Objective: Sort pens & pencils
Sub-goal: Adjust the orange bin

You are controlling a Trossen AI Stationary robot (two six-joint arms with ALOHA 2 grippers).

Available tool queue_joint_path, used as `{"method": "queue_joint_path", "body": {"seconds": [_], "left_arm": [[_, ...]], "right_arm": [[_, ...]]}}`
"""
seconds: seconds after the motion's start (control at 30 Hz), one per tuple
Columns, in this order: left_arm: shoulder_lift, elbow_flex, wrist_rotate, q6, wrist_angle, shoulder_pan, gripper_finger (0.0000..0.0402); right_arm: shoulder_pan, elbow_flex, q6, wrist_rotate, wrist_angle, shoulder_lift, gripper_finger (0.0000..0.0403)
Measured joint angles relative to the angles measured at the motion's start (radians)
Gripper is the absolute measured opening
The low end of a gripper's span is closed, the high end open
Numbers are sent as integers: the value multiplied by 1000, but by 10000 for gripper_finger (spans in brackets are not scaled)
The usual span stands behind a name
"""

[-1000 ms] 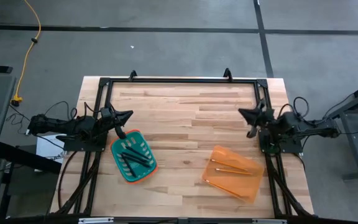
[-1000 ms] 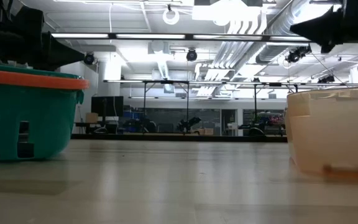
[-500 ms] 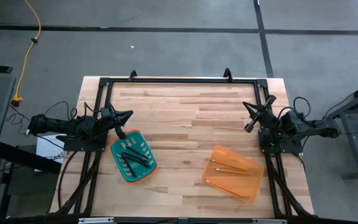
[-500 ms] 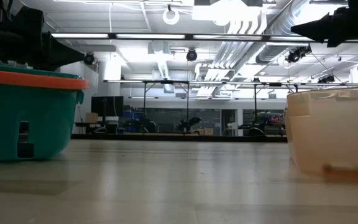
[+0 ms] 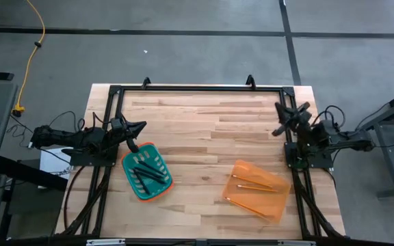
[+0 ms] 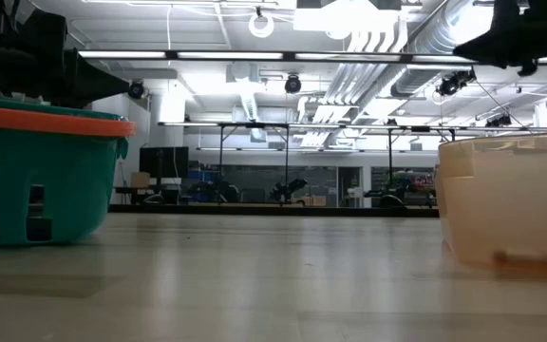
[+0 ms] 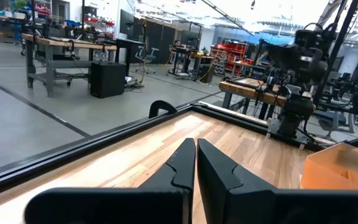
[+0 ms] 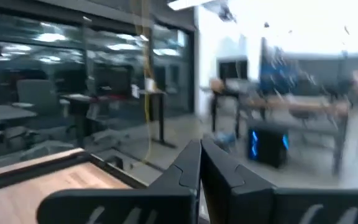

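3 pens [image 5: 144, 171] lay in the teal basket [image 5: 161, 185] and the pencils [image 5: 254, 186] in the orange tray [image 5: 276, 202], while the right gripper [image 5: 289, 120] had swung away from that tray, fingers closed and empty like the left gripper [image 5: 137, 129] beside the basket, suggesting sorting was done.

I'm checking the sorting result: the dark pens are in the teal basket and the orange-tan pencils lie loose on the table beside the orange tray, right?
Not quite. The pens are in the teal basket, but the pencils are not loose on the table: the high view shows them lying inside the orange tray.
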Motion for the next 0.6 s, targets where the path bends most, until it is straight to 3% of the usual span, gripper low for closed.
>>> {"method": "queue_joint_path", "body": {"seconds": [0.07, 0.27, 0.47, 0.6], "left_arm": [[0, 0, 0, 0, 0, 0, 5], [0, 0, 0, 0, 0, 0, 5], [0, 0, 0, 0, 0, 0, 5], [0, 0, 0, 0, 0, 0, 5]], "right_arm": [[0, 37, 111, 39, -111, 1, 0], [0, 179, 427, -156, -414, 58, 0], [0, 315, 757, -235, -798, 160, 0], [0, 337, 968, -272, -960, 222, 0]]}}
